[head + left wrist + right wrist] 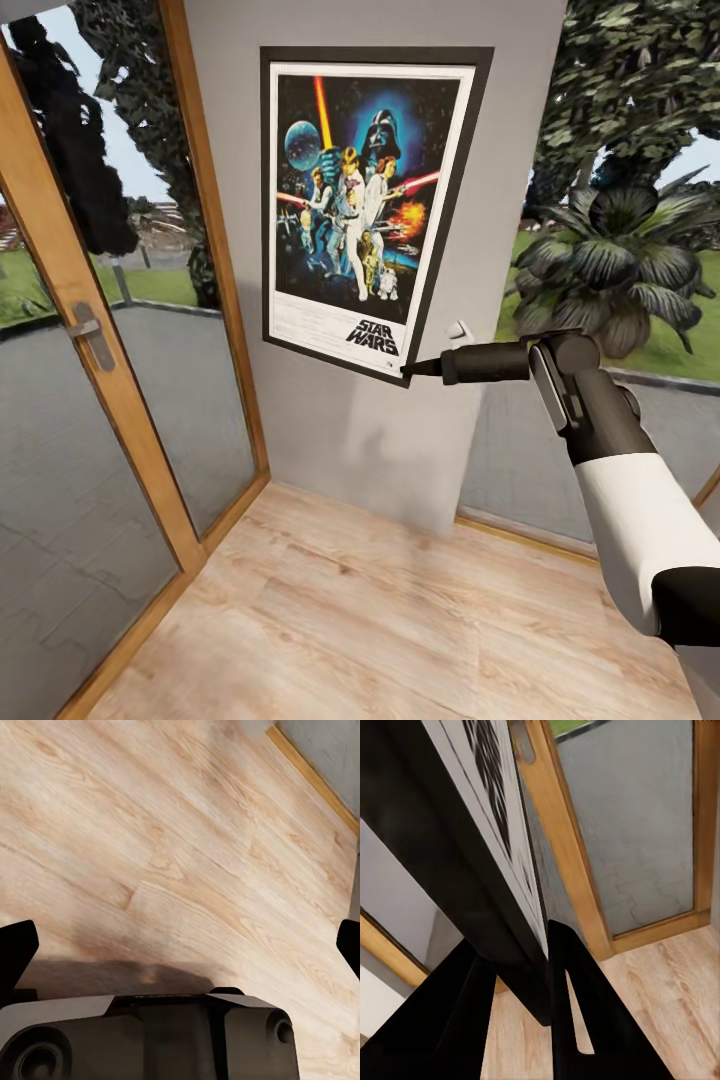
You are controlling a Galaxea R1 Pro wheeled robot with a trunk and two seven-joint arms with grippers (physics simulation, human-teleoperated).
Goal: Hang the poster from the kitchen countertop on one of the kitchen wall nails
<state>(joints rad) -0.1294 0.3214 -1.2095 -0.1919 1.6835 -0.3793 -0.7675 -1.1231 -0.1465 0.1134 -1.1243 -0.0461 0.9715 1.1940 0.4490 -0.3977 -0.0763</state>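
The Star Wars poster [360, 200] stands upright, slightly tilted, held in front of a narrow grey wall [380, 440]. My right gripper [408, 371] reaches in from the right and is shut on the poster's lower right corner. In the right wrist view the two black fingers [577, 1005] pinch the black frame edge of the poster [450, 832] between them. My left gripper [180, 945] hangs open over the wooden floor, with nothing between its fingers. No wall nail can be made out. The kitchen countertop is out of view.
A glass door with a wooden frame and metal handle [90, 330] stands left of the wall. A large window with a leafy plant [620, 260] outside lies to the right. A small white object [460, 330] sits just above my right gripper. Light wooden floor [400, 620] spreads below.
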